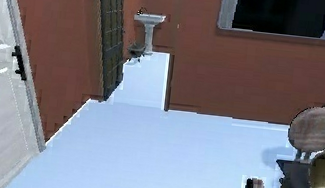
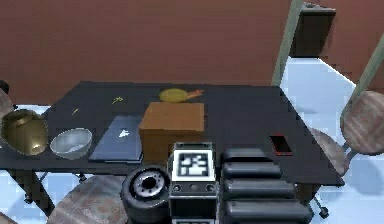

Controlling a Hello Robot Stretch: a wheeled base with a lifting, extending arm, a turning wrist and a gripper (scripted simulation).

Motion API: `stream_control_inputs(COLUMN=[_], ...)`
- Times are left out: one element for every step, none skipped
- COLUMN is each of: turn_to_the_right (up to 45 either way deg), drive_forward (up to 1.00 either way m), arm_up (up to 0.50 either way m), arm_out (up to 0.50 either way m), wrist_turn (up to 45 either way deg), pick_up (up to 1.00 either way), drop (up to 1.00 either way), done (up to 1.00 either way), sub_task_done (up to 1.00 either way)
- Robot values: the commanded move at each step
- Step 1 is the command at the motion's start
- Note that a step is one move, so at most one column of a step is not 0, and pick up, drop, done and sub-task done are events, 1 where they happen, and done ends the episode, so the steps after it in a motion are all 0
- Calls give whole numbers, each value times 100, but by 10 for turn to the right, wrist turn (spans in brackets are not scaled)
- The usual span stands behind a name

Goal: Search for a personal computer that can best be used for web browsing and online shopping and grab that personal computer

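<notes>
Pincer (image 2: 148,191), grip impossible to tell, at a dark rectangular table (image 2: 250,112); flat blue-grey laptop (image 2: 118,141) lies just beyond.

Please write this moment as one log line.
stage: at table | laptop: flat on table, left of box | tool: at table's near edge, load unknown | next: probably reach for laptop

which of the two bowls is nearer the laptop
The silvery bowl, right beside the grey laptop; the gold bowl sits beyond it, farther from the laptop.

Matt black table (image 2: 245,115), glossy brass vessel (image 2: 22,130), cardboard box (image 2: 172,128).
</notes>
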Motion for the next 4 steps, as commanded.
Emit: stream_control_inputs(turn_to_the_right=[30,0,0,0], drive_forward=[0,25,0,0], arm_up=[0,0,0,0], arm_out=[0,0,38,0], wrist_turn=[0,0,0,450], pick_up=[0,0,0,0], drop=[0,0,0,0], done=[0,0,0,0], sub_task_done=[0,0,0,0])
